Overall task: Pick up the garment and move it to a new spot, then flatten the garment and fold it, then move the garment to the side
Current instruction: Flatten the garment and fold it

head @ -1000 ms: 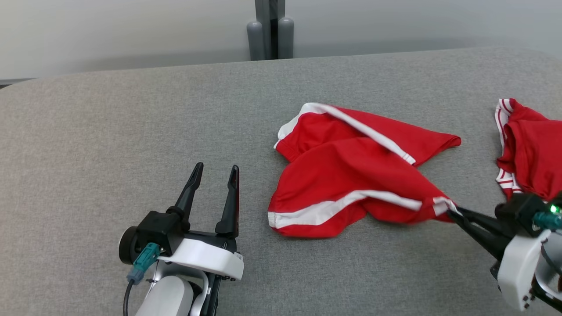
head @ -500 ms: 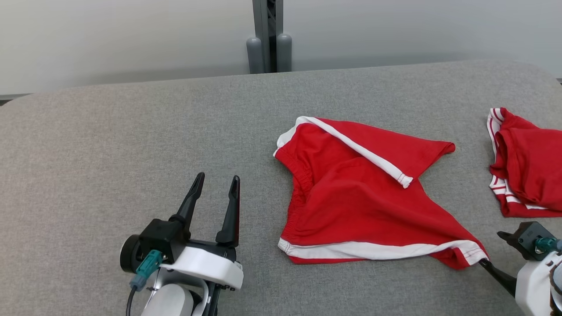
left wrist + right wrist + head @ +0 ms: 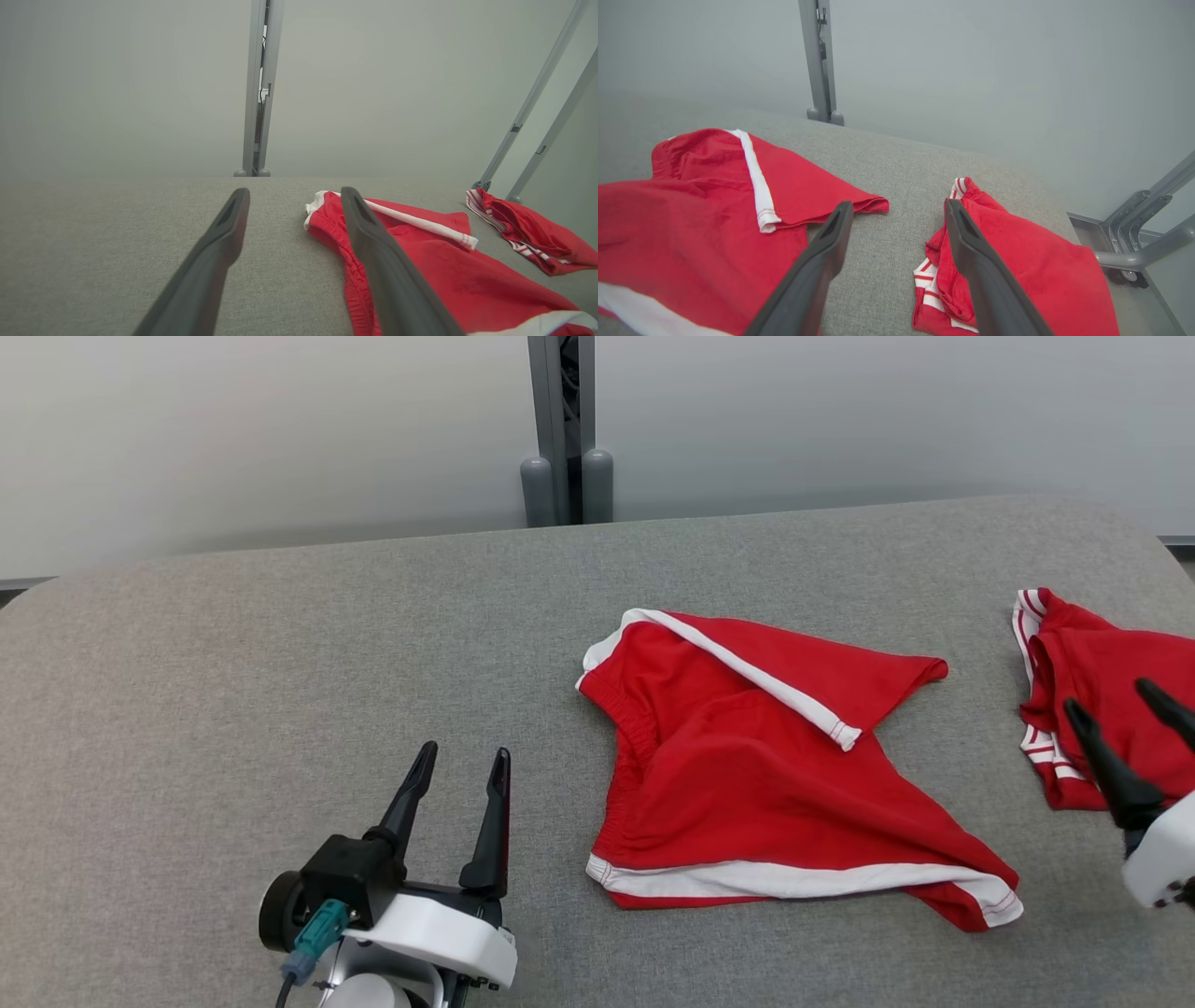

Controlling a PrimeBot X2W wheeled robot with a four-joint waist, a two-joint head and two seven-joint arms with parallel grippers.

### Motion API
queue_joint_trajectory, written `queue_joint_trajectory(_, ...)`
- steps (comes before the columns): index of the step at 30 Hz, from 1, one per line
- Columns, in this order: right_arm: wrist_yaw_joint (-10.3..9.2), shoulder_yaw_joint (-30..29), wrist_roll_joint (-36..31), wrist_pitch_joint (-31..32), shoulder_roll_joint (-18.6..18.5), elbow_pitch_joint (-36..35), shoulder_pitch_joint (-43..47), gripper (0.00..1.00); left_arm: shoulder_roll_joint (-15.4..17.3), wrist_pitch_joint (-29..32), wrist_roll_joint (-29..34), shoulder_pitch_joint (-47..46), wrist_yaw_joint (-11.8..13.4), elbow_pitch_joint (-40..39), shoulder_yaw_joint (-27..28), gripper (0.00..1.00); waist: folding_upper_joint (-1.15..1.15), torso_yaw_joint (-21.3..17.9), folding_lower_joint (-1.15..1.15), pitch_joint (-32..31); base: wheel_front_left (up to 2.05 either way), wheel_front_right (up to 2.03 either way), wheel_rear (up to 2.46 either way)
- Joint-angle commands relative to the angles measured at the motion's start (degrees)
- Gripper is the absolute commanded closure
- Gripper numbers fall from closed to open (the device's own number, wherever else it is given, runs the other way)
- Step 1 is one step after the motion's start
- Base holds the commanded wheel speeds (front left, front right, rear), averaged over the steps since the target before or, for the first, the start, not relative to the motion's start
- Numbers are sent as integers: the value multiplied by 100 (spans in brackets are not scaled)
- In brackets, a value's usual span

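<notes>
The garment (image 3: 766, 775), red shorts with white trim, lies right of centre in the head view on the grey cloth-covered table (image 3: 280, 663), touching neither gripper. It is only partly spread: the waistband (image 3: 635, 728) puckers at its left side, and one leg (image 3: 840, 681) is folded diagonally across the body, its white stripe running toward the middle. At the right edge of the frame a second red garment (image 3: 1055, 644) sits bunched, well apart from the first. The right gripper (image 3: 1109, 695) hangs over that bunch with its fingers spread wide and nothing between them; its wrist view shows the right gripper (image 3: 899, 203) framing bare table between the two pieces. The left gripper (image 3: 467, 749) waits at lower left, equally wide and empty, just beside the waistband. The likeliest slip is a grab at the wrong cloth, since both pieces share colour and trim and the right fingers sit nearer the bunched one. A pinch where the leg overlaps could also catch two layers and deepen the fold, and the table's cloth may drag the fabric instead of letting it slide flat.
</notes>
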Motion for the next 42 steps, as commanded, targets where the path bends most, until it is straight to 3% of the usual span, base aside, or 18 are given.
queue_joint_trajectory(1, -1, -202, 28, -199, 213, -99, 207, 0, 23, -15, 14, 34, -17, -4, -17, 0, 0, 7, 0, -11, 0, 0, 0)
queue_joint_trajectory(7, 0, -868, -27, -717, 1037, -355, 858, 0, 23, -15, -18, 97, -54, 65, -156, 0, 0, 44, 0, -7, 0, 0, 0)
queue_joint_trajectory(12, 0, -1039, -197, -742, 1436, -416, 1143, 0, 23, -15, -27, 103, -96, 192, -296, 0, 0, 47, 0, 22, 0, 0, 0)
queue_joint_trajectory(17, 0, -1222, -317, -612, 1547, -365, 1157, 0, 24, -15, -28, 56, -115, 233, -311, 0, 0, 32, 0, 63, 0, 0, 0)
queue_joint_trajectory(21, 0, -1398, -451, -546, 1632, -356, 1106, 0, 16, -16, 24, -54, -612, 616, -689, 0, 0, -3, 0, 121, 0, 0, 0)
queue_joint_trajectory(24, 0, -1480, -523, -510, 1688, -381, 1082, 0, 30, -14, 26, -196, -838, 1045, -903, 0, 0, -56, 0, 184, 0, 0, 0)
queue_joint_trajectory(32, 0, -1495, -628, -503, 1766, -402, 1062, 0, 22, 21, 111, -789, -963, 2106, -1263, 0, 0, -275, 0, 360, 0, 0, 0)
queue_joint_trajectory(42, 0, -1603, -688, -544, 1804, -291, 1055, 0, 24, 47, -74, -1177, -1036, 2695, -1578, 0, 0, -370, 0, 452, 0, 0, 0)
